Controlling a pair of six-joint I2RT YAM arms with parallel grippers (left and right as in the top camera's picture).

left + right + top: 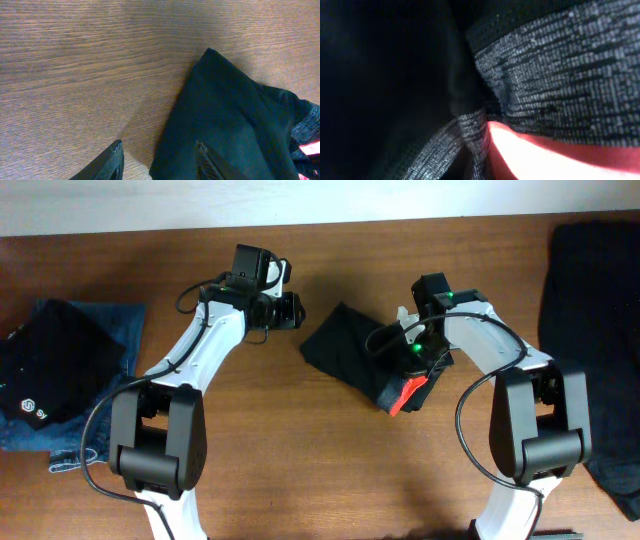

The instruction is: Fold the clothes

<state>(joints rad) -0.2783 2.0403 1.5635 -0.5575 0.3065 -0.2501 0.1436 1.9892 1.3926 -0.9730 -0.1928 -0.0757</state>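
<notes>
Black trousers (345, 345) lie bunched in the middle of the table, their red-orange and grey waistband (406, 392) at the near right end. My right gripper (418, 358) is pressed down into that end and shut. In its wrist view, grey waistband (555, 70) and red-orange band (545, 157) fill the frame, gathered into a pinched fold, and the fingers are hidden. My left gripper (291, 310) hovers open just left of the trousers' far corner. Both of its fingertips (201, 149) are over bare wood.
A black garment on blue denim jeans (110, 330) lies at the left edge. Another dark garment (590, 290) drapes along the right edge. Bare wooden table (300, 460) shows in front of the arms.
</notes>
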